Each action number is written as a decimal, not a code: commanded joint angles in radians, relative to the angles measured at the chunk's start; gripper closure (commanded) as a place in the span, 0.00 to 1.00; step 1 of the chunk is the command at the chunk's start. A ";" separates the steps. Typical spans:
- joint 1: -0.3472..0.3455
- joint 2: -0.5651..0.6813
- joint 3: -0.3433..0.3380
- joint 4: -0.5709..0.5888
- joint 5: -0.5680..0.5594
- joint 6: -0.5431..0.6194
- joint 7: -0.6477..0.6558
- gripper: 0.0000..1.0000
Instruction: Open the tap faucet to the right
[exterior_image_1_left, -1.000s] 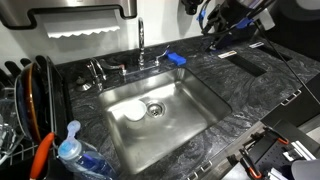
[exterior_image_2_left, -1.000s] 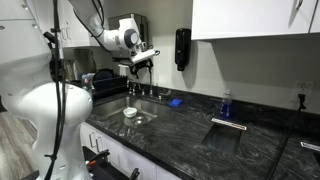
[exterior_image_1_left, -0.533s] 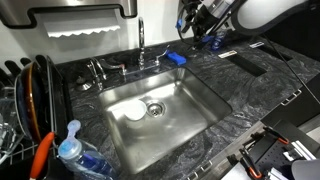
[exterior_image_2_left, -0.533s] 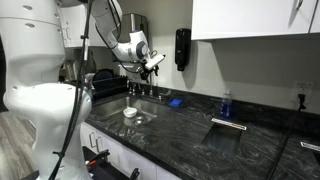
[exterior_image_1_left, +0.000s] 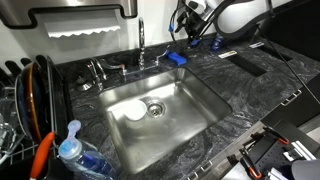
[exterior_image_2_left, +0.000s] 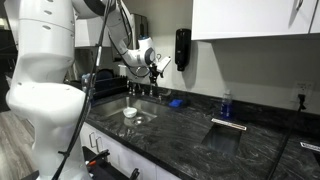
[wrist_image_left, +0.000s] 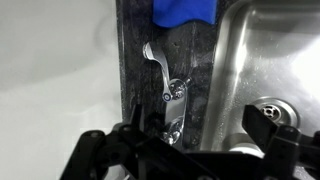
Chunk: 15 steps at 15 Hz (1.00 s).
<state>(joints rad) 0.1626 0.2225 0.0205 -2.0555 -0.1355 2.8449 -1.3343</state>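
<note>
The tap faucet (exterior_image_1_left: 141, 42) is a tall slim chrome spout standing behind the steel sink (exterior_image_1_left: 195, 95). In the wrist view I look down on the faucet (wrist_image_left: 172, 92), its small chrome lever (wrist_image_left: 152, 58) pointing up and to the left. My gripper (wrist_image_left: 200, 128) is open and empty, its dark fingers spread on either side below the faucet in that view. In both exterior views the gripper (exterior_image_1_left: 190, 30) (exterior_image_2_left: 158, 67) hangs in the air beside and above the faucet, not touching it.
A blue sponge (exterior_image_1_left: 176, 59) (wrist_image_left: 183, 10) lies on the dark counter by the faucet. Short chrome fittings (exterior_image_1_left: 97, 70) stand at the sink's back edge. A white object (exterior_image_1_left: 135, 113) lies by the drain. A dish rack (exterior_image_1_left: 25, 105) and a blue bottle (exterior_image_1_left: 70, 150) are at one side.
My arm has swung from over the counter toward the faucet, and the gripper has come down closer to it. The faucet and sponge have not moved.
</note>
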 joint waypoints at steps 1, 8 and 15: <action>-0.032 0.077 0.004 0.062 0.007 0.041 -0.081 0.00; -0.074 0.094 0.039 0.072 -0.038 0.029 -0.037 0.00; -0.038 0.104 0.055 0.131 -0.089 -0.085 0.089 0.00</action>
<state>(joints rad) 0.1175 0.3184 0.0511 -1.9721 -0.1894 2.8472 -1.3186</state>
